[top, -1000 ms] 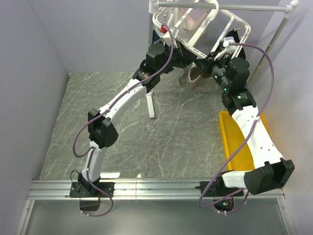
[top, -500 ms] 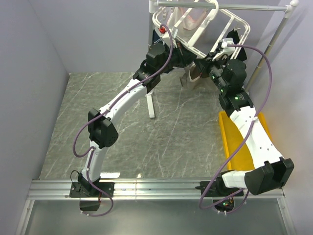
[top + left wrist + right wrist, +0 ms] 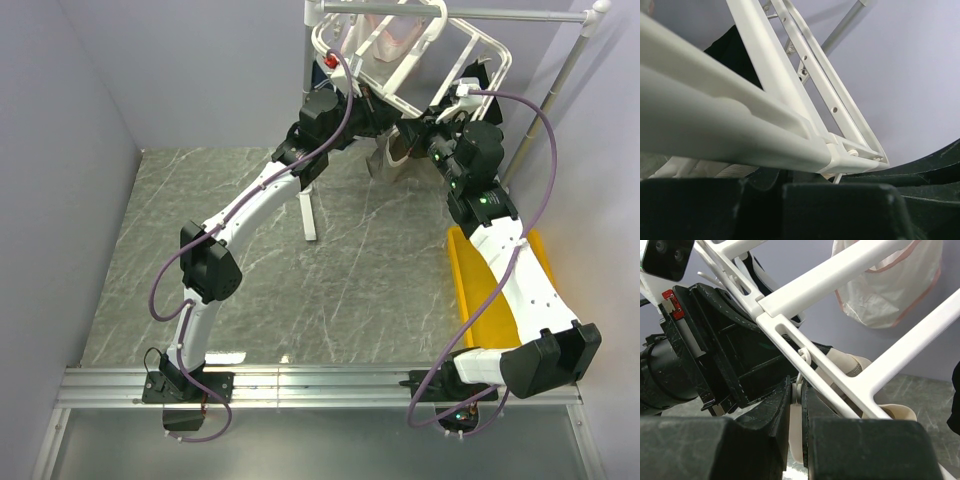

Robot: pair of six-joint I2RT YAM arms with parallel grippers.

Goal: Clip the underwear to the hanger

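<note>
Right gripper (image 3: 796,390) has its fingers drawn narrow, with a white clip (image 3: 795,422) pinched in the slit between them; the clip's lower end is cut off behind the finger blocks, so what it bites on cannot be seen. Just behind it, folds of the underwear (image 3: 849,362) peek out under a crossbar of the hanger (image 3: 840,272), mostly hidden by the bars. From above, the underwear (image 3: 388,162) hangs as a small taupe patch between the two wrists, below the hanger (image 3: 480,48).

Left gripper (image 3: 765,192) sits right under a thick hanger bar (image 3: 740,130) that fills its own view. Its fingers are only dark blurs at the bottom edge, and I cannot tell whether they grip the bar. A black garment (image 3: 732,50) shows partly behind the bars. In the right gripper's view, a white pink-edged garment (image 3: 890,285) hangs farther back, its top cut off.
</note>
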